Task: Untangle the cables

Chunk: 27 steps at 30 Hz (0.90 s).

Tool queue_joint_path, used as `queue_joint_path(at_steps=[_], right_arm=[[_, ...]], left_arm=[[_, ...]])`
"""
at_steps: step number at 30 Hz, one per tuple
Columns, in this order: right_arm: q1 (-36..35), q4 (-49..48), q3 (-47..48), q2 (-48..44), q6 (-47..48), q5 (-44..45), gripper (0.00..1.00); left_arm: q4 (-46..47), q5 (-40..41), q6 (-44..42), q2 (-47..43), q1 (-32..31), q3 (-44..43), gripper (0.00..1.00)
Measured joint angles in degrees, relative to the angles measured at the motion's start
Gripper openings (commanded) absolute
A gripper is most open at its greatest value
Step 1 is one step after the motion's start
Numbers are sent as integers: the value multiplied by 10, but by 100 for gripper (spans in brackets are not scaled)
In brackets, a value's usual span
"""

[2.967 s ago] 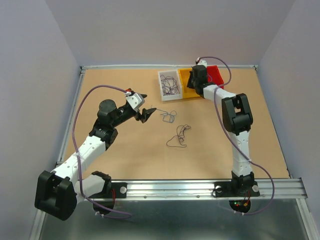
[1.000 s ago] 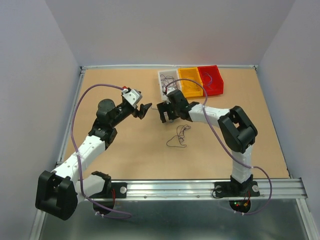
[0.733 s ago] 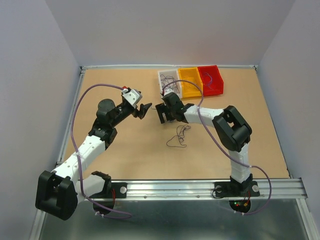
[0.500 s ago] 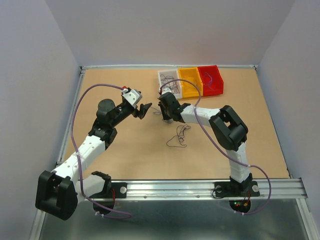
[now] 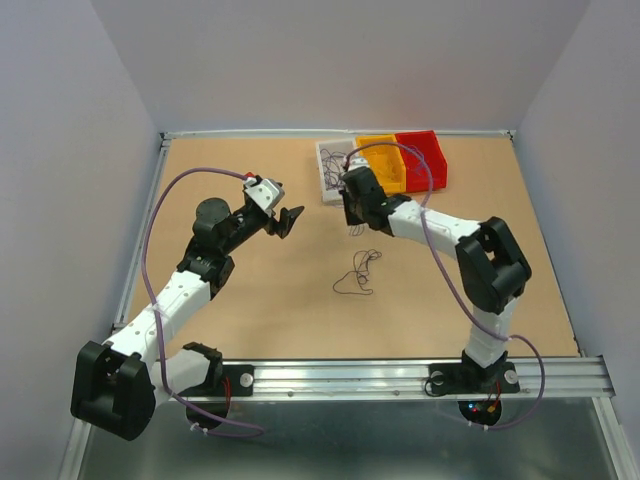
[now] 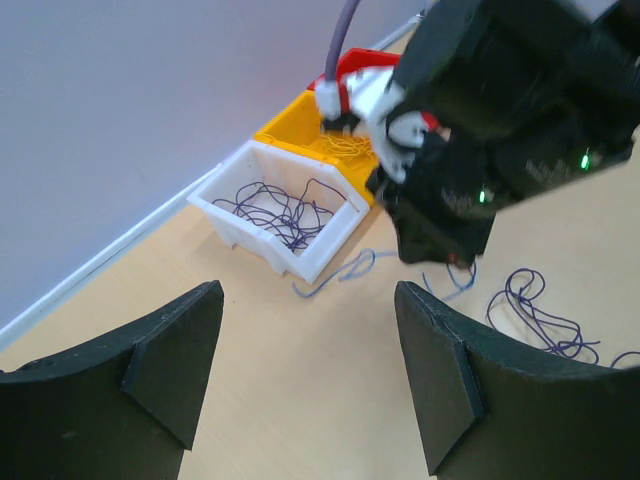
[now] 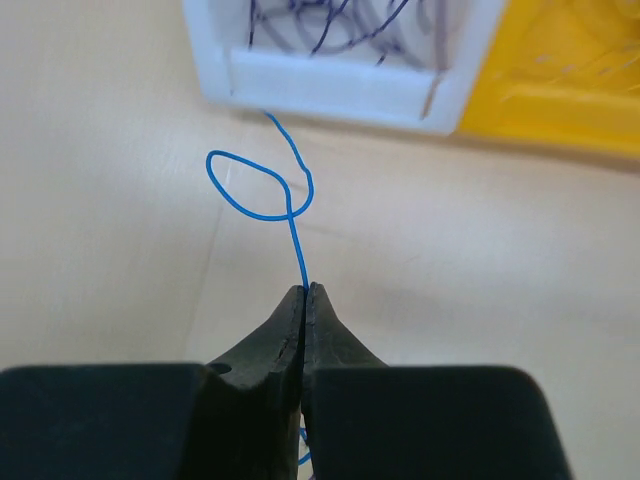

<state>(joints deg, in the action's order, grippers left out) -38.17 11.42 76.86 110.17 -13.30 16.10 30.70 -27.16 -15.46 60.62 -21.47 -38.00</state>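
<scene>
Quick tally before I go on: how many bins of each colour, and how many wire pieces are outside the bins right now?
White bin: 1
Yellow bin: 1
Red bin: 1
Blue wire, pinched in the right gripper: 1
Dark tangle lying outside the bins: 1 (its strands cannot be counted)
Total: 5

Your left hand (image 6: pixel 307 292) hangs over the tabletop (image 6: pixel 250 400), fingers (image 6: pixel 170 360) spread wide with nothing between them. Beyond it you see a white bin (image 6: pixel 325 245) of dark purple cables (image 6: pixel 275 210), a yellow bin (image 6: pixel 300 130) just behind, and a blue cable (image 6: pixel 335 275) by the white bin's near corner. The right arm (image 6: pixel 500 110) hangs above them, and a loose purple cable (image 6: pixel 540 318) lies nearby.
</scene>
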Motion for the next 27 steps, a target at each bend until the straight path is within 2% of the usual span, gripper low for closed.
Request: queue_joint_path(at_steps=[3,7,15,27], right_arm=[[37,0,-1,-49,0,-12,0],[119,-5,0,-108,-3,-33,1],[245,2,18,-120,-30,-65,1],[299,2,153,-63,-54,-110,1]], left_arm=[[0,0,0,0,0,0,81],[0,-1,0,0,0,0,81],[0,-2,0,0,0,0,81],[0,-7,0,0,0,0,81]])
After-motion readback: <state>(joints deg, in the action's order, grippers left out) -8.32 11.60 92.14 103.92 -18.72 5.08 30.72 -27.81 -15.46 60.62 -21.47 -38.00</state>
